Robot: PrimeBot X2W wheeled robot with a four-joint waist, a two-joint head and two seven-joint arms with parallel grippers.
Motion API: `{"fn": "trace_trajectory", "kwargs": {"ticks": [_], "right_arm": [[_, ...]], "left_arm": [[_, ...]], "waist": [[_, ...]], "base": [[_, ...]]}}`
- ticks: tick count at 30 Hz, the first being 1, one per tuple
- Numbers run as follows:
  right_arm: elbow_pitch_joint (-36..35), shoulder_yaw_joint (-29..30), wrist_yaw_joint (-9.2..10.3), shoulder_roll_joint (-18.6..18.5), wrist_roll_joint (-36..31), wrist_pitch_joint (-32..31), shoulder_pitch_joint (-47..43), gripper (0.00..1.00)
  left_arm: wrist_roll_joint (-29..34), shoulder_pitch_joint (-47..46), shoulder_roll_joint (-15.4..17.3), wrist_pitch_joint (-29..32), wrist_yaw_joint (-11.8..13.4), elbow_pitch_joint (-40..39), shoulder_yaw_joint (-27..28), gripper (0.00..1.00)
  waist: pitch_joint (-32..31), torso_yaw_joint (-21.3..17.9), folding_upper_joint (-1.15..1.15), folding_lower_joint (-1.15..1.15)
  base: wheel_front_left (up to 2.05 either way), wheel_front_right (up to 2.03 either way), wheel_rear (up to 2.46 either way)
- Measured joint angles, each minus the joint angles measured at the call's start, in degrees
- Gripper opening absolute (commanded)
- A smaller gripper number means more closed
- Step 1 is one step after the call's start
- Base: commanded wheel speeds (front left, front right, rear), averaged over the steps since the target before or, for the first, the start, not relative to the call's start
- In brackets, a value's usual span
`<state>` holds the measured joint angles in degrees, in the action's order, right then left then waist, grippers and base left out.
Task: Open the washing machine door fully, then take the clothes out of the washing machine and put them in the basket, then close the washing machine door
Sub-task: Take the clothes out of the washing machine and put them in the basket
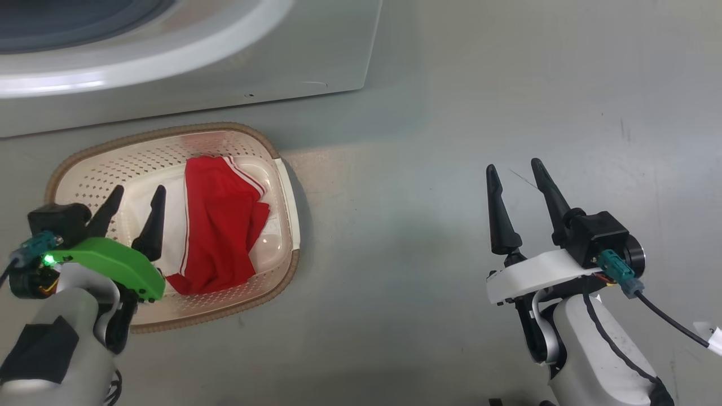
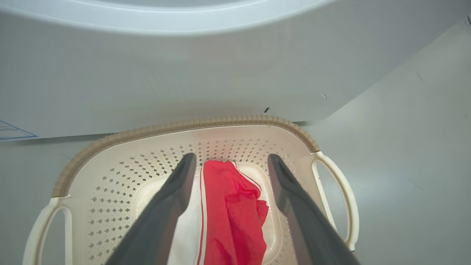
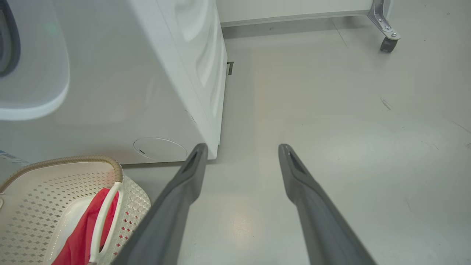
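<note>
Our left gripper (image 1: 141, 190) hangs over the basket (image 1: 169, 131), fingers spread wide and holding nothing. Inside the basket lie the clothes (image 1: 220, 225), crumpled red with white stripes. Our right gripper (image 1: 513, 165), equally wide and empty, hovers over the floor (image 1: 423, 225) well right of the basket. Just behind the basket stands the washing machine (image 1: 225, 73).

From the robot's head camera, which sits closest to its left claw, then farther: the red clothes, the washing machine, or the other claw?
1. Red clothes, in the basket just below the left gripper.
2. Washing machine, just beyond the basket, up the view.
3. Right gripper, far to the right over the floor.
</note>
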<state>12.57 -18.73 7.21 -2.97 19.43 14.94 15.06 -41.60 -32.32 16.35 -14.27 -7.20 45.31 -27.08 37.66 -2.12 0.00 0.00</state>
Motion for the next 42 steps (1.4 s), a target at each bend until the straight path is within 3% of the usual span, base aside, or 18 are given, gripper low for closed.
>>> {"fn": "trace_trajectory", "kwargs": {"ticks": [21, 42], "right_arm": [[2.6, 1.2, 0.00, 0.0, -0.4, 0.0, -0.5, 1.00], [0.8, 2.8, 0.00, 0.1, -2.2, 0.0, -4.0, 1.00]], "left_arm": [[6.4, 6.6, -0.4, -0.2, 0.0, -15.1, 10.0, 1.00], [14.2, 18.3, -3.0, -0.2, 0.0, -25.6, 22.7, 1.00]], "waist": [[-10.4, 2.4, 0.00, 0.00], [-23.1, 4.3, 0.00, 0.00]], "base": [[0.00, 0.00, 0.00], [0.00, 0.00, 0.00]]}}
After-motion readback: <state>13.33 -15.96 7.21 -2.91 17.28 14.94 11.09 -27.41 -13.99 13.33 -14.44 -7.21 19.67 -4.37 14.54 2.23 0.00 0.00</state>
